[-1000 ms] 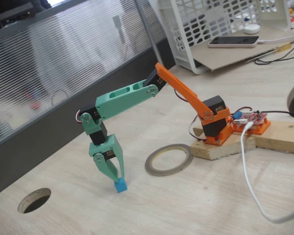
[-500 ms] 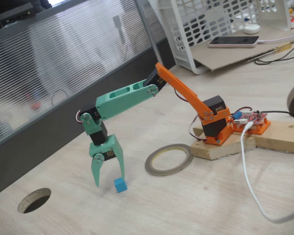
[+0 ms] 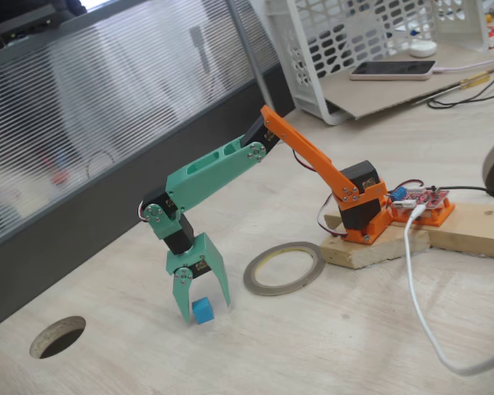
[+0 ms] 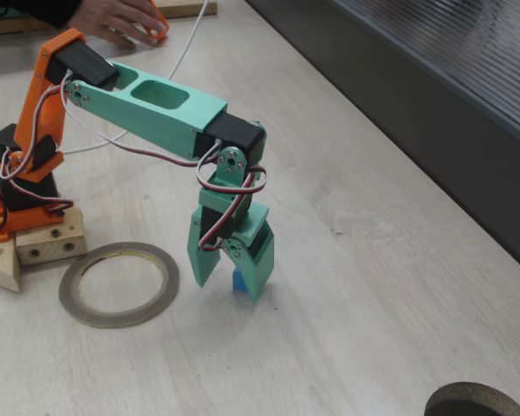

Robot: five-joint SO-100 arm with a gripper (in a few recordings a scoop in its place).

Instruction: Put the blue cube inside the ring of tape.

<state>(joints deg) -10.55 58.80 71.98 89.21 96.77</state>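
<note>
gripper (image 3: 204, 311) jaws parted, straddling the blue cube (image 3: 202, 310) on the bench | not yet clenched | ring of tape (image 3: 284, 267) lies near, toward arm base

white basket (image 3: 346, 49) back | phone (image 3: 393, 71) nr it | tabletop hole (image 3: 58, 336) front-left | wood base block (image 3: 469, 232)

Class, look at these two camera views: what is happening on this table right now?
A small green and orange robot arm is reaching down to the blue cube on the wooden table. Its pincer is open, with one jaw on each side of the cube, which sits on the table. The ring of tape lies flat beside it, nearer the arm's base, with nothing inside it.
</note>
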